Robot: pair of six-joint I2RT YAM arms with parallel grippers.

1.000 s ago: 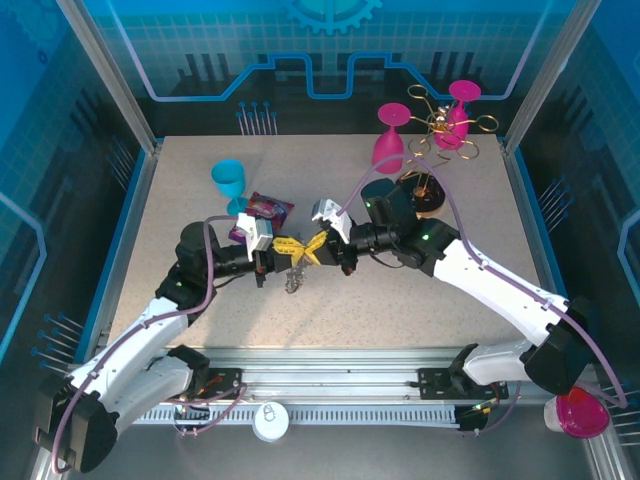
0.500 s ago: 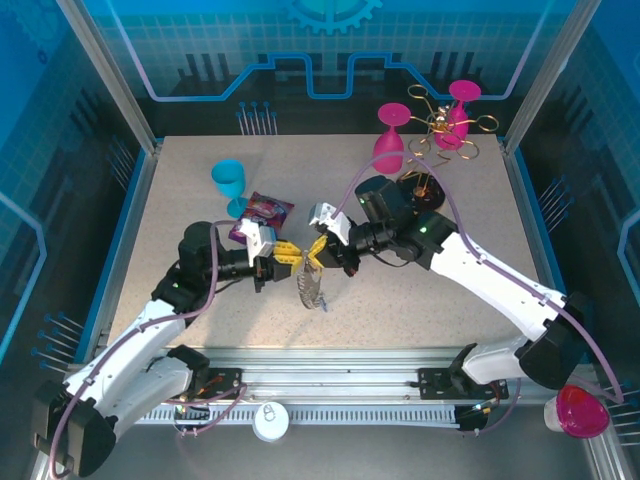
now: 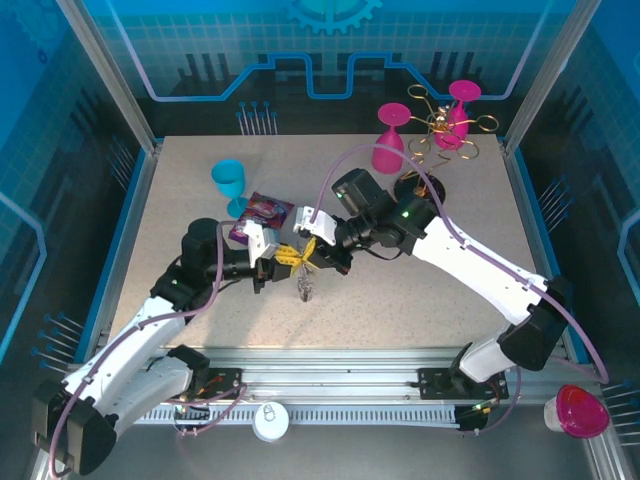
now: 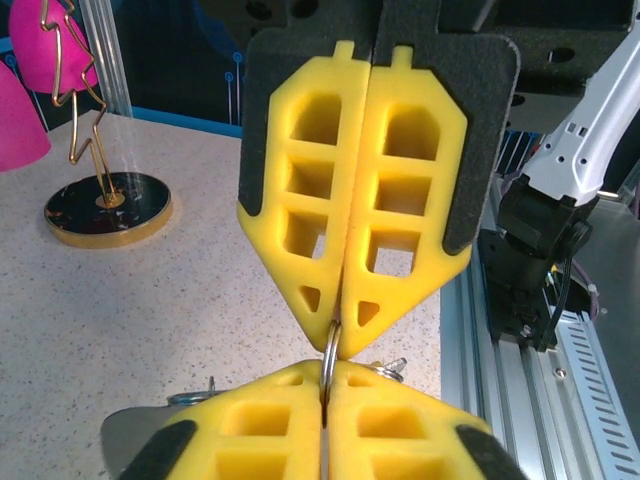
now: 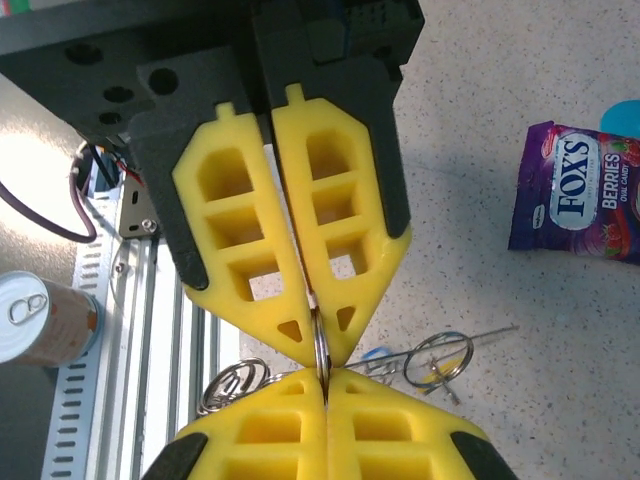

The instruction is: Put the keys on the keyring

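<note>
The left tool (image 4: pixel 326 388) and right tool (image 5: pixel 325 388) met tip to tip above the tabletop (image 3: pixel 420 300), both clenched on the thin keyring (image 4: pixel 329 352), with the keys (image 3: pixel 305 290) clustered beneath, so threading seemed under way, none visibly on.

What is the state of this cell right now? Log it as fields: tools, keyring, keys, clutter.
left tool: shut, pinching the keyring edge-on at its tips
right tool: shut on the same ring, tip to tip with the left tool
keys: small metal bunch just below the two tools; cannot tell whether it hangs or lies flat
clutter: candy bag, blue cup, gold wire stand
threading: too fine to judge
</note>
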